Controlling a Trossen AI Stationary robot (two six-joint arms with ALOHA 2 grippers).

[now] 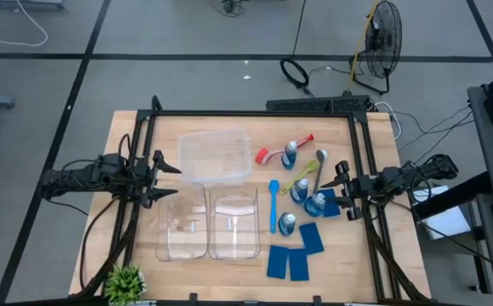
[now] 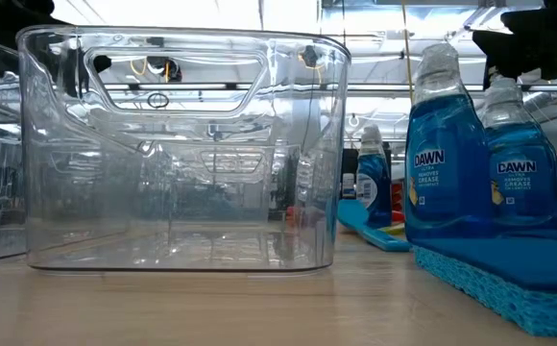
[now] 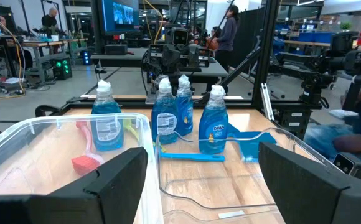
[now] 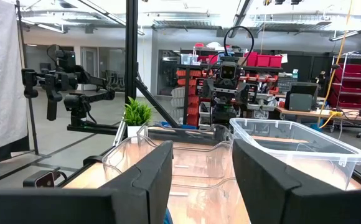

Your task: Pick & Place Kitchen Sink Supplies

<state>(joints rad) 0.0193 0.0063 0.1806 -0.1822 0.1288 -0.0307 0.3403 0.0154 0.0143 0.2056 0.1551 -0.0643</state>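
Several blue-liquid bottles (image 1: pixel 300 189) stand upright on the table's right half, and the low view shows them close up (image 2: pixel 447 154). Among them lie a red brush (image 1: pixel 272 153), a blue utensil (image 1: pixel 274 204) and a yellow-green utensil (image 1: pixel 296 180). Flat blue sponges (image 1: pixel 289 262) lie near the table's near edge, one of them in front of the low view's bottles (image 2: pixel 509 269). My left gripper (image 1: pixel 177 180) hovers open over the left side, beside the clear bins. My right gripper (image 1: pixel 342 189) hovers open just right of the bottles. Both touch nothing.
Three clear plastic bins sit mid-table: one toward the far side (image 1: pixel 215 155) and two side by side nearer (image 1: pixel 183 223) (image 1: pixel 235 223). A small green potted plant (image 1: pixel 125 280) stands at the near left corner. A black frame borders the table. People stand in the room beyond.
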